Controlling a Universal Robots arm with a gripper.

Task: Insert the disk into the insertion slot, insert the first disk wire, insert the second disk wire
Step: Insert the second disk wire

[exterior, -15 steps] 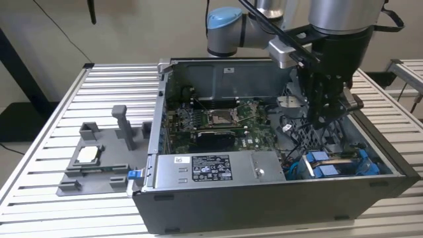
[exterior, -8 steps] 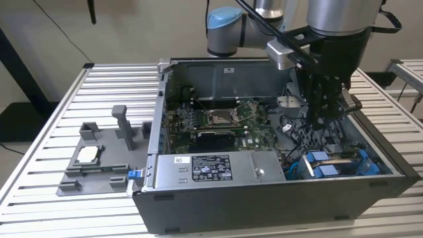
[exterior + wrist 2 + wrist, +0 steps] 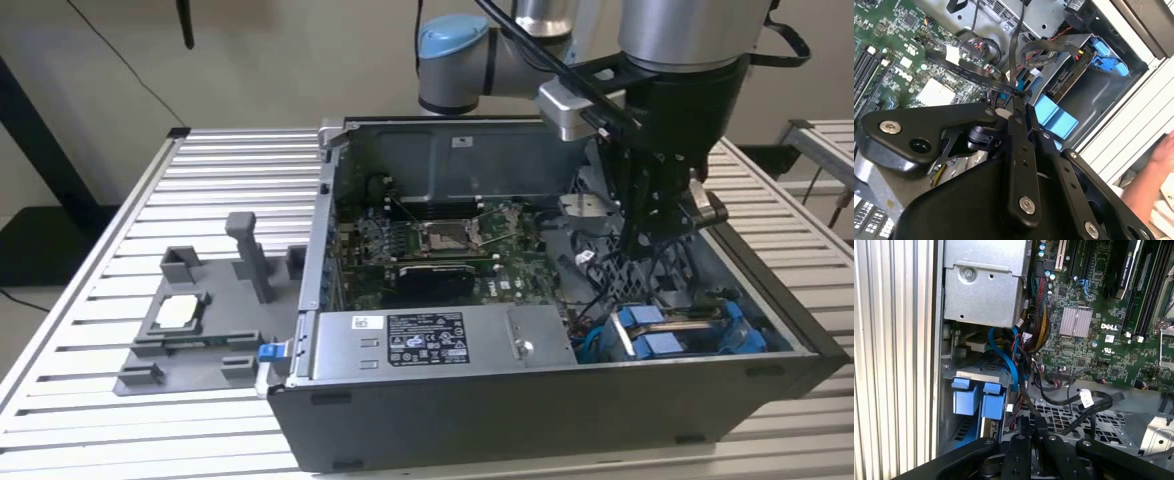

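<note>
Black wire (image 3: 1013,55) is clamped between the jaws, held low inside the computer case (image 3: 534,400) near the disk (image 3: 1069,82), which looks already seated in its slot (image 3: 1094,97) with the blue frame at the mouth. The plug (image 3: 1021,93) probably wants to be kept square to the disk and pressed straight in gently, with the loose cables (image 3: 1074,402) beyond, lying by the circuit board (image 3: 1104,345), kept from snagging.

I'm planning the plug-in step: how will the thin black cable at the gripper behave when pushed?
Likely floppy: the black cable curves loosely away from the gripper, so it may buckle rather than push straight. Probably light, being thin; neighbouring looped wires could snag it.
</note>
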